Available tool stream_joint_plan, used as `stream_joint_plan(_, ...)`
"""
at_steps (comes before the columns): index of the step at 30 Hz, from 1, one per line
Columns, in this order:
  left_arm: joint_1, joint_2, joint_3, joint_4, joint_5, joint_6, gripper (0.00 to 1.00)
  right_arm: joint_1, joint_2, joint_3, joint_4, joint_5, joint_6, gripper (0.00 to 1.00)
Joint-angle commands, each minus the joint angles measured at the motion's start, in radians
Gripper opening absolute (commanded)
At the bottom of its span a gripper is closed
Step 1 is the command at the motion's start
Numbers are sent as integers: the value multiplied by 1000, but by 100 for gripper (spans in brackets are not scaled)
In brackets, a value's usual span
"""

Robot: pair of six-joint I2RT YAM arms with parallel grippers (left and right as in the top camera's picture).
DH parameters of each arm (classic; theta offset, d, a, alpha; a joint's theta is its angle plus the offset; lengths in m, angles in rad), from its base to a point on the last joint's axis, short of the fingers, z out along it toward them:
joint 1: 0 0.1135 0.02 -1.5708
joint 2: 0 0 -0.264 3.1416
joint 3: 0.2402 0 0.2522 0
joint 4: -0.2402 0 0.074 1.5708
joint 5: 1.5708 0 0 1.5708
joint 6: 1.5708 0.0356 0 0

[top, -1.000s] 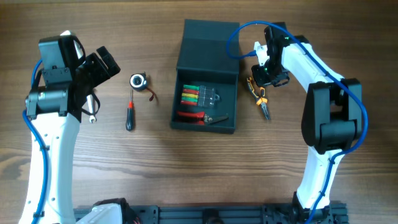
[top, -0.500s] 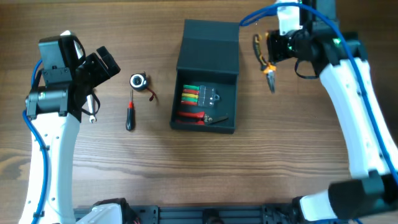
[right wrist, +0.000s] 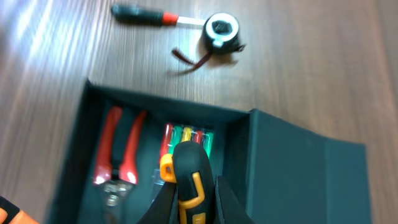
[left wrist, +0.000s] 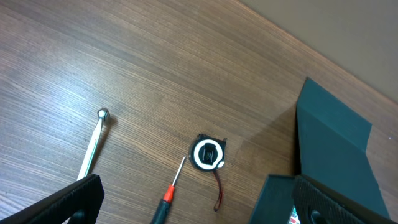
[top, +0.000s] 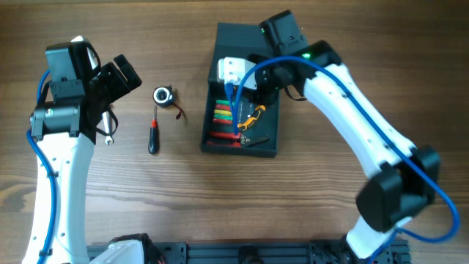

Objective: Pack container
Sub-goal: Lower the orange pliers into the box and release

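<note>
The dark teal-grey matte square container [top: 239,149] sits upper centre of the overhead view, its flat hinged lid [top: 229,44] laid open toward the top edge. Inside lie red-handled pliers [top: 222,136] along the lower wall and, above them, a row of red, yellow and green tool bits [top: 222,113].

The right gripper [right wrist: 190,202] is over the open box, its fingers closed tight on black-and-orange pliers [right wrist: 188,177], which hang over the middle of the interior. Whether their tip touches the bottom cannot be told.

Left of the container, on the brown wood-grain table [top: 220,205], rests a small round black tape measure [top: 163,95]. Just below it lies a screwdriver with a red-and-black handle [top: 153,135], and further left a thin silver metal tool with a rounded end [left wrist: 93,143].

The left gripper [top: 121,75] hangs above the table at the left of the frame, well apart from the container, its fingers spread wide with nothing between them.
</note>
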Motion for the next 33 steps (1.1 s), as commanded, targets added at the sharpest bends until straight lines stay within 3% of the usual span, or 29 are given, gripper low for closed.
stream_joint_plan(1,6,3,19,2,-6,9,100,-1,127,-2,29,4,-140,5)
stream_joint_plan(8,6,3,19,2,-6,9,100,8,230,-2,155,11,117,5)
stream_joint_plan(15,6,3,19,2,-6,9,100,53,230,-2,211,90,237,5)
stream_joint_plan(16,6,3,19,2,-6,9,100,59,230,-2,214,113,251,12)
stream_joint_plan(17,6,3,19,2,-6,9,100,69,230,-2,222,158,295,41)
stream_joint_plan(20,6,3,19,2,-6,9,100,77,227,0,235,283,409,64)
stream_joint_plan(27,6,3,19,2,-6,9,100,73,74,8,244,480,570,66)
stream_joint_plan(31,6,3,19,2,-6,9,100,28,-31,8,256,580,721,74)
stream_joint_plan(33,6,3,19,2,-6,9,100,-59,-101,8,250,579,901,81)
